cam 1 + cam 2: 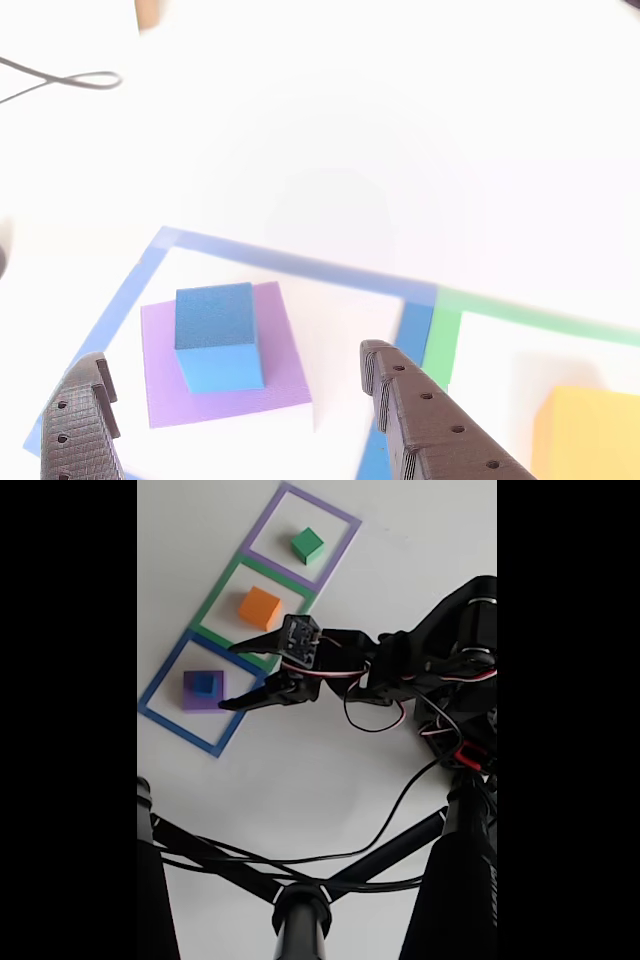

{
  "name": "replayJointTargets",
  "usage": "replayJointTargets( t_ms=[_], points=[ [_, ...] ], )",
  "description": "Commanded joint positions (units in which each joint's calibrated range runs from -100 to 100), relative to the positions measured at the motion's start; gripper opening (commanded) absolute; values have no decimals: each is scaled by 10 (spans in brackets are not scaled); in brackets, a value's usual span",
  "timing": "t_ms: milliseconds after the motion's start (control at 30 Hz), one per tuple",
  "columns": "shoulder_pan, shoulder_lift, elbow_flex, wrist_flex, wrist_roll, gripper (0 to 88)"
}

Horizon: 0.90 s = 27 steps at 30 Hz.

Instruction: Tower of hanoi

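Gripper [230,415] fingers spread wide over a white table [300,770], arm [420,665] stretched toward the blue cube [217,335] sitting on the purple slab [285,375]

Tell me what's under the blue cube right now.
The blue cube sits on the flat purple slab, inside the blue square outline. The slab's middle is hidden by the cube; the white surface beneath the slab is covered. The open gripper hovers near them.
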State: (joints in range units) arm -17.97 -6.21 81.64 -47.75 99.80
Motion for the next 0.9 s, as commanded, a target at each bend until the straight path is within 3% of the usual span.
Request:
replayJointTargets(
  t_ms=[0, 867],
  points=[
    [-19, 41, -37, -52, 2, 289],
    [-38, 222, -140, -150, 2, 288]
  ],
)
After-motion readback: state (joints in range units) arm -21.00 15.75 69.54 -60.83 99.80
